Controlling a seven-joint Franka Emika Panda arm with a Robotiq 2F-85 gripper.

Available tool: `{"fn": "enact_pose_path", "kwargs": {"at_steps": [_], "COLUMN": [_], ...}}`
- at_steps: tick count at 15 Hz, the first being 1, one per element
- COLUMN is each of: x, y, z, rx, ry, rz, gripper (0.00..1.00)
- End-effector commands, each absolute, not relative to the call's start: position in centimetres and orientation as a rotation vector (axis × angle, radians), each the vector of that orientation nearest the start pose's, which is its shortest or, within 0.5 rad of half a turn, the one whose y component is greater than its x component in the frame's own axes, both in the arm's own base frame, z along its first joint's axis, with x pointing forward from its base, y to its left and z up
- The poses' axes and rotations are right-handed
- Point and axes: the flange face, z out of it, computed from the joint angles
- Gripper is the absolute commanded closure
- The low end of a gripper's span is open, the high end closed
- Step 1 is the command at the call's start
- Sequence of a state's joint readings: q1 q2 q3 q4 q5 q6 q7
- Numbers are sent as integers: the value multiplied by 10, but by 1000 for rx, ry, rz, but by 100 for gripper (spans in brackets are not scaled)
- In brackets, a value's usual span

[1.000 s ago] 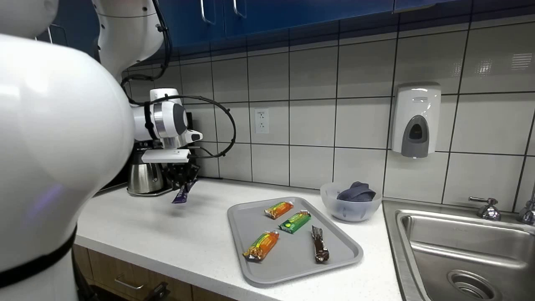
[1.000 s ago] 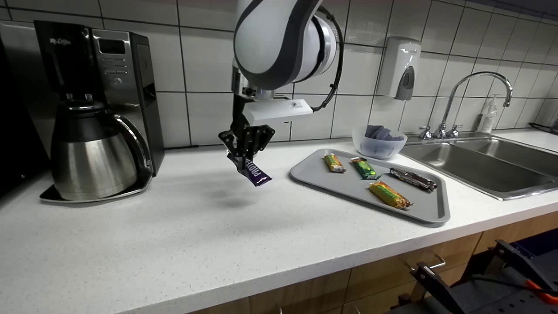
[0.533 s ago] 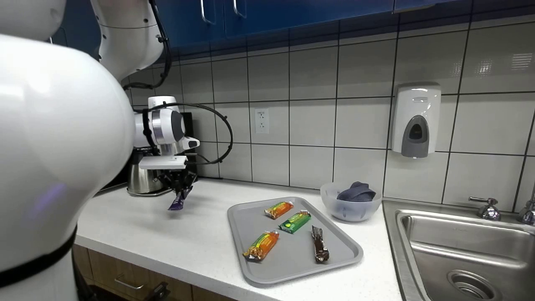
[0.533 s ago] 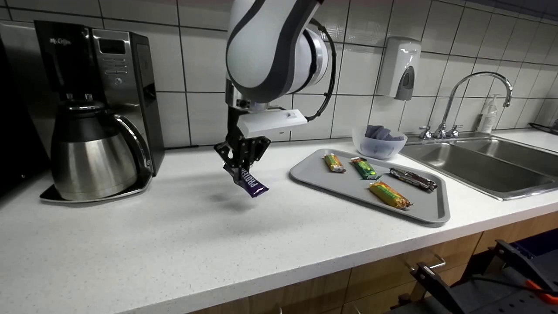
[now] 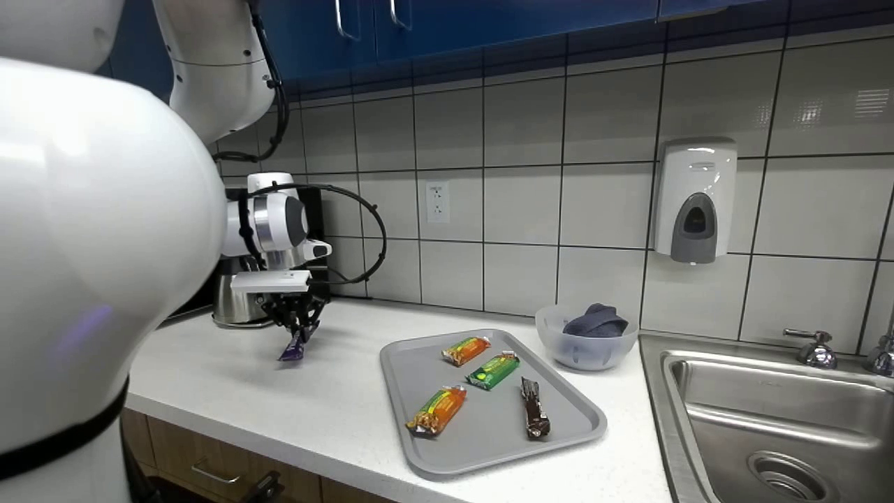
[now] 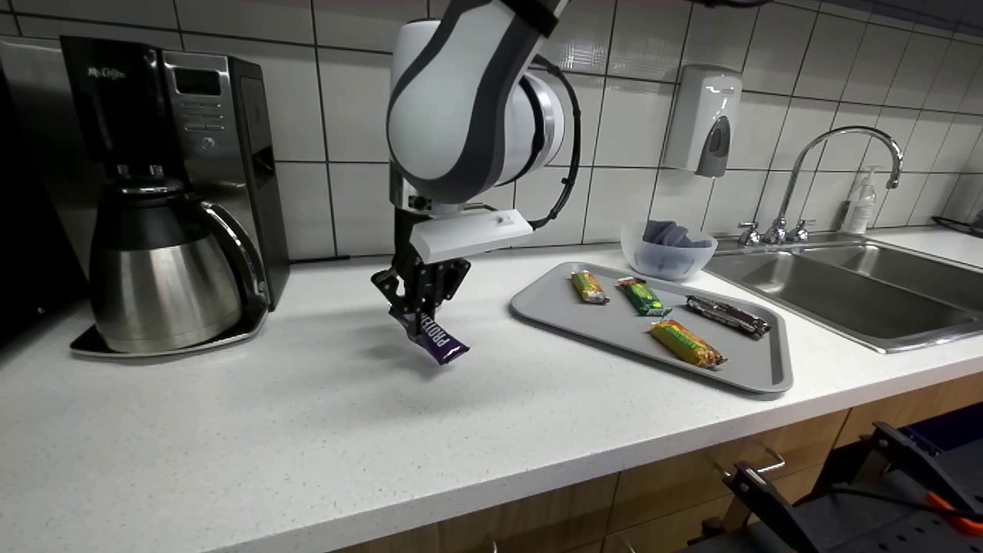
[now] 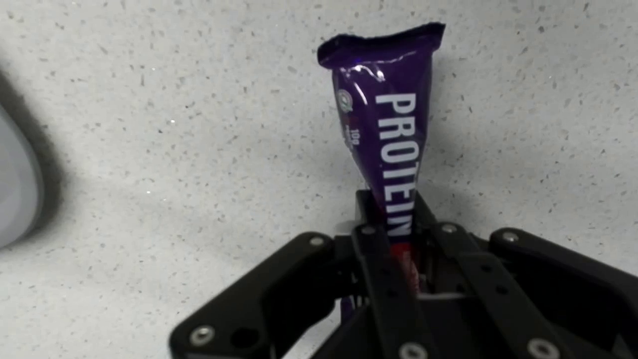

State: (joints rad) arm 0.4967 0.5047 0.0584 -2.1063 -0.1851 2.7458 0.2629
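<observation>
My gripper [image 7: 391,214] is shut on a purple protein bar [image 7: 384,109], gripping it near its middle. In the wrist view the flared end of the wrapper sticks out past the fingers, with white PROTEIN lettering; the rest is mostly hidden by the gripper. Both exterior views show the bar [image 6: 445,346] slanting down below the gripper [image 6: 418,326], low over the white counter [image 6: 307,430]. Its shadow lies close beneath; whether the lower tip touches is hard to tell. A grey tray [image 5: 482,433] carries two orange bars [image 5: 437,411], a green bar [image 5: 493,370] and a brown bar [image 5: 534,409].
A coffee maker with a steel carafe [image 6: 165,269] stands to the left of the gripper. Behind the tray is a translucent bowl [image 5: 587,346] with dark cloth, beside the sink [image 5: 782,433]. In the wrist view the tray's corner [image 7: 17,179] shows at the left edge.
The gripper has come down toward the counter with the purple bar still in its grip, drifting slightly left in both exterior views. Tray and bars on it have stayed put.
</observation>
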Motion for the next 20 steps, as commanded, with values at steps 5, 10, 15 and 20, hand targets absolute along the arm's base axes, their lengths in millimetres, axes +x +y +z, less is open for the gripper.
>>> {"fn": "enact_pose_path", "kwargs": {"at_steps": [5, 10, 15, 20], "x": [503, 503, 505, 508], "y": [326, 326, 320, 307], "z": [185, 187, 193, 208], "rx": [-3070, -3079, -3082, -3090], "ry": [-686, -671, -638, -571], "rz": [-192, -196, -216, -251], "gripper": [96, 42, 5, 0]}}
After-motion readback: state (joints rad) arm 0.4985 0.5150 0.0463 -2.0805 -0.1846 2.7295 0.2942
